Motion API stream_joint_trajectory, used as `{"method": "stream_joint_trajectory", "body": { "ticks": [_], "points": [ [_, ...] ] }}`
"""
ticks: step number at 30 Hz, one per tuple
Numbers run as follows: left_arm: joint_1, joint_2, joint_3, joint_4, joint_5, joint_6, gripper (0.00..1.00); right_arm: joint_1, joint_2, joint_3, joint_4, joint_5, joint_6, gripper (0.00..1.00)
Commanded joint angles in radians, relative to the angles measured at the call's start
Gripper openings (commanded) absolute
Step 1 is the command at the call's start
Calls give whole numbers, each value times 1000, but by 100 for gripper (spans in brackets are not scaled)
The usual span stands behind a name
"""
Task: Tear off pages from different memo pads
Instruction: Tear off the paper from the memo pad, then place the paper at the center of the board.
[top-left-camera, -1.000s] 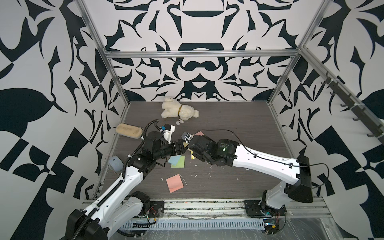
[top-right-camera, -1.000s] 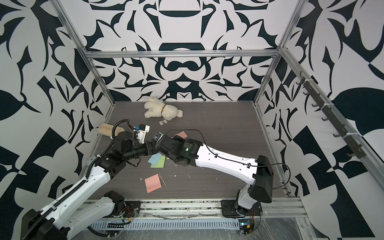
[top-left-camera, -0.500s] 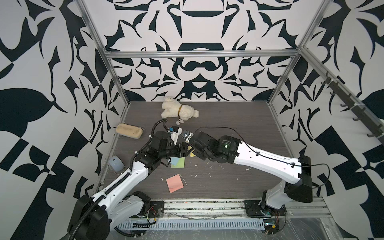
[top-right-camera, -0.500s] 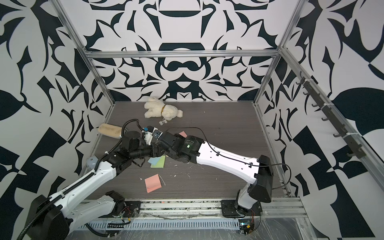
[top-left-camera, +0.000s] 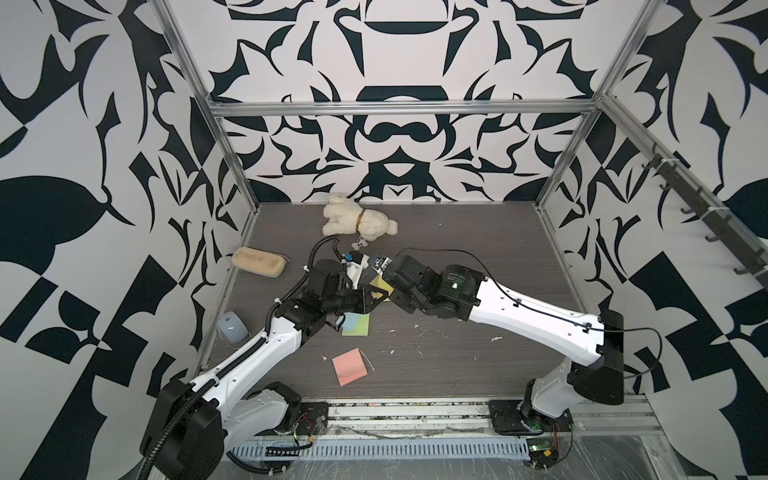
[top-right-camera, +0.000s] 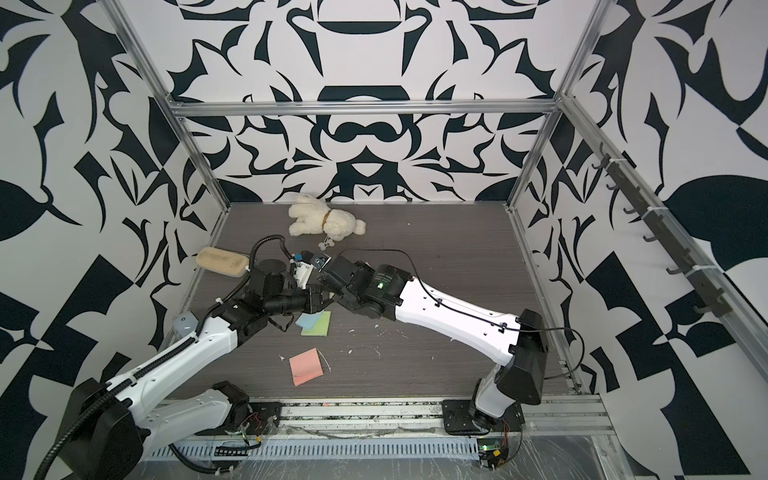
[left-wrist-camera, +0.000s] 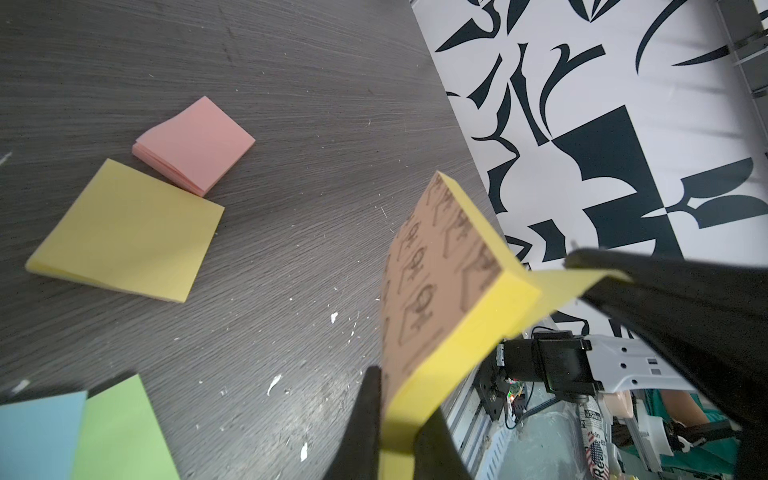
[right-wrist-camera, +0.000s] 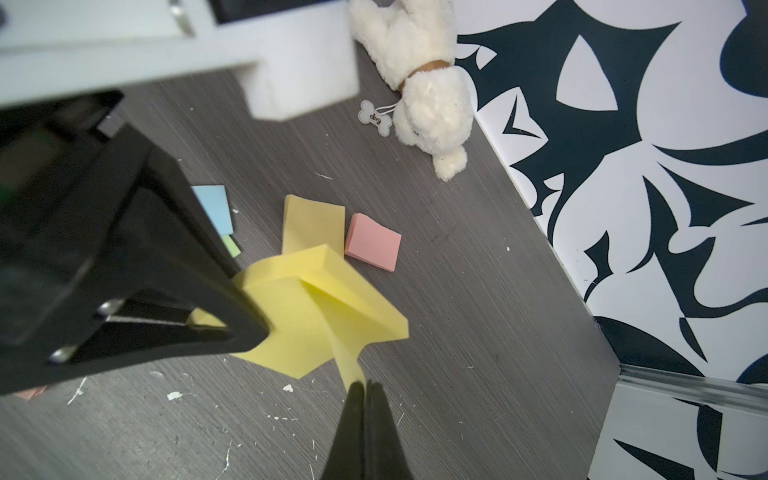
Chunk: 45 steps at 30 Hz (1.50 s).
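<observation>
Yellow memo pad hangs clamped in left jaws, its page in right jaws, over speckled dark tabletop.

Middle blocked, right side open.
The left arm and right arm reach in from the near corners and meet over the middle of the table. The yellow pad is aloft between their tips, its top page stretched taut. Under them lie a blue page, a green page, a second yellow pad and a pink pad. Another pink pad lies nearer. A plush dog takes the far middle. A tan block and a small grey rounded object line the left edge. Patterned walls close the left, far and right sides. Bare floor stretches far right and near right of the right arm.
</observation>
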Motion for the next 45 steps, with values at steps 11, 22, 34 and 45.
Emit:
{"method": "stream_joint_trajectory", "body": {
  "ticks": [11, 22, 34, 45],
  "points": [
    [3, 39, 52, -103, -19, -14, 0, -186, -114, -126, 82, -35, 101, 0],
    [6, 102, 72, -93, -7, -83, 0, -401, -123, -252, 119, -65, 171, 0],
    [-79, 334, 150, -16, -43, -207, 0, -509, 183, -233, 64, -39, 257, 0],
    [-107, 333, 148, -37, -81, -213, 0, -557, 267, -265, 125, -558, 337, 55]
  ]
}}
